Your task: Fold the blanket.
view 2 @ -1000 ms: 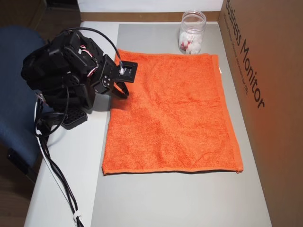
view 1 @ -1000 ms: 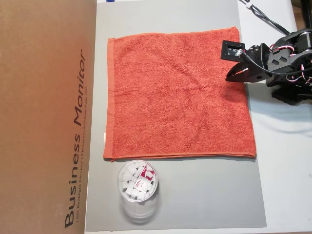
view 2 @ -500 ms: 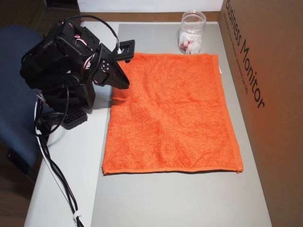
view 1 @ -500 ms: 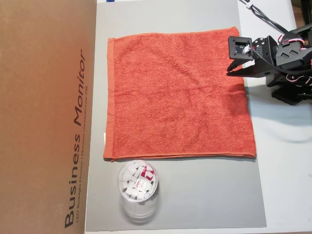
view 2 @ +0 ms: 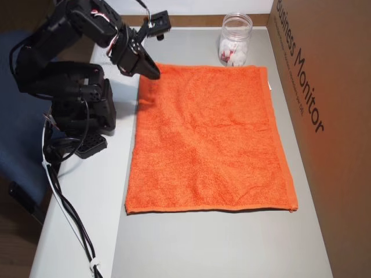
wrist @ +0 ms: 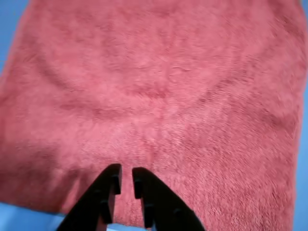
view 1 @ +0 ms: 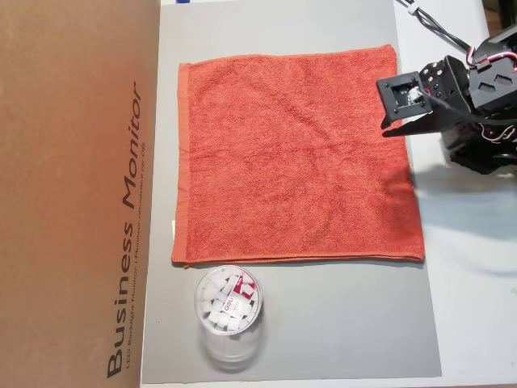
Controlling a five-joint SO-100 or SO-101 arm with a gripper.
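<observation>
The blanket is an orange-red terry towel lying flat and unfolded on a grey mat. It also fills the wrist view and sits mid-table in an overhead view. A small white tag pokes out of one hem. My gripper hangs above the blanket's edge nearest the arm, near the middle of that edge. In the wrist view its black fingers stand almost together with only a thin gap. Nothing is held between them, and they are clear of the cloth.
A clear plastic cup with white pieces inside stands just off one blanket corner. A tall cardboard box lines the side opposite the arm. The arm's base and cables occupy the white table strip.
The arm has lifted the gripper off the blanket's edge. The blanket lies unmoved.
</observation>
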